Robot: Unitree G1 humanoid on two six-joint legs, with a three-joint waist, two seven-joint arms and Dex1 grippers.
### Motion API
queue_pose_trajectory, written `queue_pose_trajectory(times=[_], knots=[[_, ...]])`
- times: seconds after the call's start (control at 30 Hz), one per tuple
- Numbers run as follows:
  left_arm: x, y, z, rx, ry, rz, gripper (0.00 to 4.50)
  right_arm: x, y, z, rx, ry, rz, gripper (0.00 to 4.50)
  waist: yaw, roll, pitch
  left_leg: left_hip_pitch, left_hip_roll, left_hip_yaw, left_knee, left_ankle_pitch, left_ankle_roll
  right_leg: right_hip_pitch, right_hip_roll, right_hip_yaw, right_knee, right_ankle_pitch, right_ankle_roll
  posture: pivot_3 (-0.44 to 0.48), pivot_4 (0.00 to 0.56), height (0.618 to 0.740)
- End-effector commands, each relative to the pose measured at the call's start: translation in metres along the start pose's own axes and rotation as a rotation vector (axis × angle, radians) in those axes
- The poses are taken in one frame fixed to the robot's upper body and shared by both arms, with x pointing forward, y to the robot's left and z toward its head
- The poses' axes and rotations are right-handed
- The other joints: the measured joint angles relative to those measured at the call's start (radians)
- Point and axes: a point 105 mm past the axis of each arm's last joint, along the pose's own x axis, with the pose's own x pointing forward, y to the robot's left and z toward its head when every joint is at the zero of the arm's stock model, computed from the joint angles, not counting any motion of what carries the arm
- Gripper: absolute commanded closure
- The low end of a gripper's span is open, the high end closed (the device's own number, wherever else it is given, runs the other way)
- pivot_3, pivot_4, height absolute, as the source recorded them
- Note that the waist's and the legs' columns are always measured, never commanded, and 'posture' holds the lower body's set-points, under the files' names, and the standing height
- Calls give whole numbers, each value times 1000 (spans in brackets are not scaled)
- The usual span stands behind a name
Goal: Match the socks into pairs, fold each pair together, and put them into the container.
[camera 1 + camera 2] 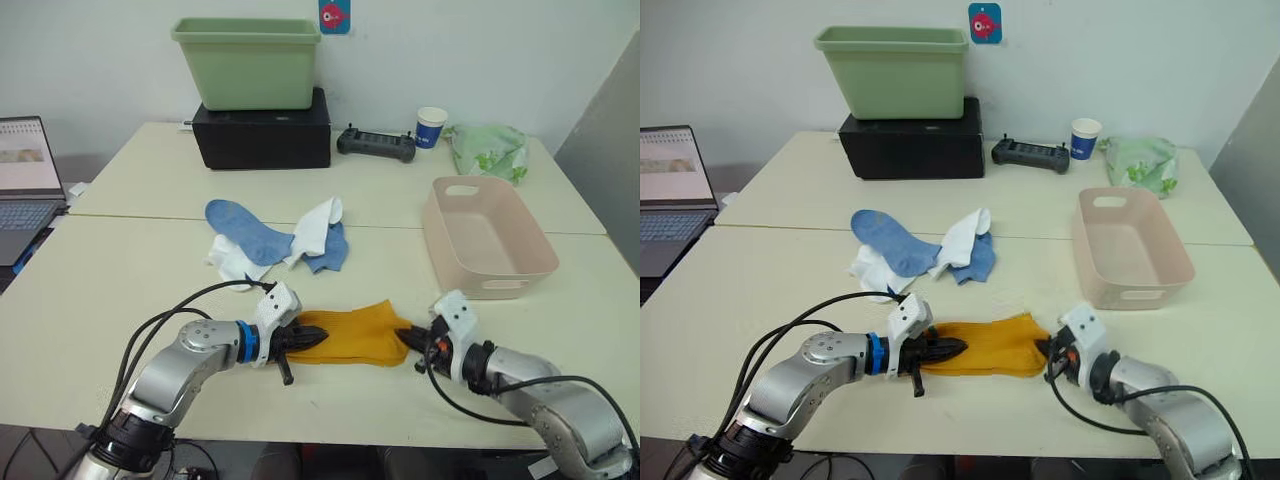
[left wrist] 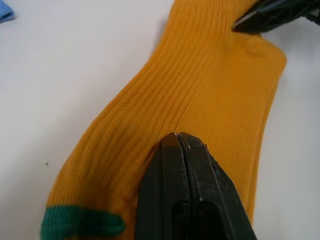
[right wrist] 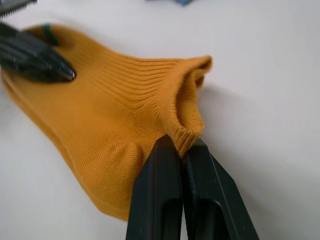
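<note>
Near the front edge of the pale table [image 1: 110, 290] lies the mustard sock [image 1: 355, 335] — whether one or two stacked is hard to tell — long axis running left to right. Left gripper [image 1: 312, 338] pinches its green-banded end; right gripper [image 1: 408, 338] pinches the cuff. Pink container [image 1: 487, 240] sits farther back on the right.
</note>
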Motion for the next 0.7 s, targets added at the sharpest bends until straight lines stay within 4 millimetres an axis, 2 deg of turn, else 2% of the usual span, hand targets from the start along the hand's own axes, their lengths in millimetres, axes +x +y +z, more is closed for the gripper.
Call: queue_pose_trajectory(times=[0.03,0.1,0.2,0.3,0.4,0.57,0.7], knots=[[7,0,11,1,-25,2,4500,-8,-5,18,-19,-42,14,4481,2,-1,0,0,0,0,0,0,0,0,0,0,0,0,0,0,150,730],[12,1,7,3,-6,2,4500,-9,-1,25,-30,-42,62,4481,1,-1,0,0,0,-1,0,0,0,0,0,-1,0,0,0,0,150,730],[21,8,-5,2,30,38,4500,-10,19,38,-15,-36,212,4481,0,0,0,0,0,-1,0,0,0,0,0,0,0,0,0,0,150,730],[20,6,-3,-3,10,28,4500,-1,34,45,27,-36,287,4481,-1,0,0,1,0,-1,0,0,0,1,1,0,1,0,0,0,150,730],[8,0,5,7,-20,10,4500,10,42,47,67,-21,320,4481,-4,-1,0,1,0,-1,0,0,0,1,1,-1,1,0,0,0,150,730],[-28,-9,20,33,-33,-2,4500,24,50,49,89,14,357,4481,-7,0,2,0,1,-1,-1,0,0,-1,1,0,1,0,0,0,150,730],[-39,3,-1,4,29,67,4500,27,52,51,97,28,379,4481,-4,1,3,0,1,-1,-1,0,0,-1,1,0,1,0,0,0,150,730]])
